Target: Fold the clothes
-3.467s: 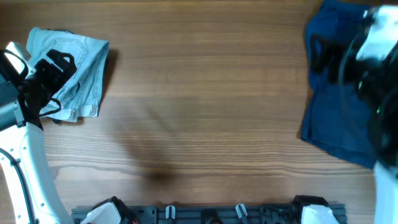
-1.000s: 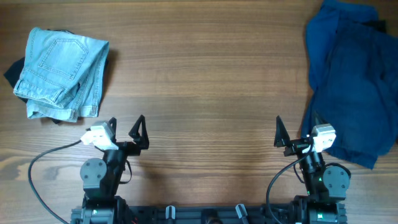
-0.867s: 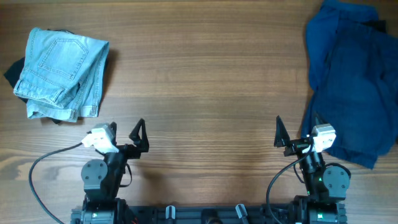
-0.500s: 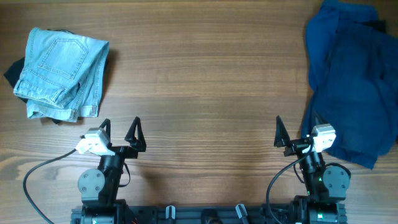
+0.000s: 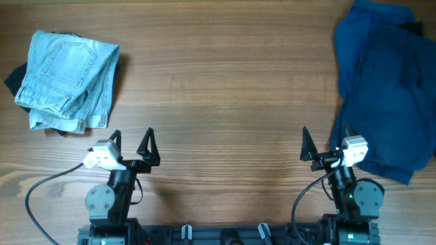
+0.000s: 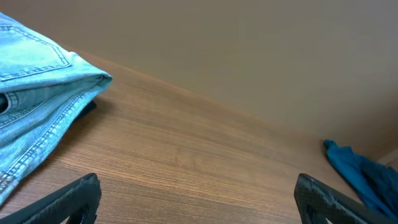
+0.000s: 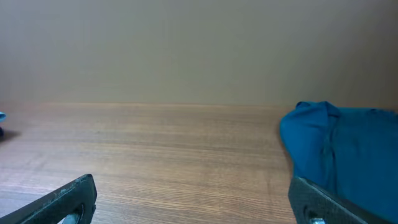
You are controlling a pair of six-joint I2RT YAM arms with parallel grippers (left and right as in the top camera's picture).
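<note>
A folded pair of light blue jeans point(image 5: 68, 80) lies at the table's far left; its edge shows in the left wrist view point(image 6: 37, 118). A crumpled dark blue garment point(image 5: 381, 88) lies at the far right, also seen in the right wrist view point(image 7: 345, 152) and faintly in the left wrist view point(image 6: 367, 177). My left gripper point(image 5: 131, 141) is open and empty near the front edge, its fingers wide apart in its wrist view point(image 6: 199, 199). My right gripper point(image 5: 323, 144) is open and empty, its right finger beside the blue garment's lower edge point(image 7: 193, 199).
A dark cloth point(image 5: 15, 79) peeks out under the jeans at the far left. A dark rail point(image 5: 225, 235) runs along the table's front edge between the arm bases. Bare wood lies between the two garments.
Both arms have drawn back from the garments to the front edge. In the last second the left gripper shifted slightly left; the right one stayed still.
</note>
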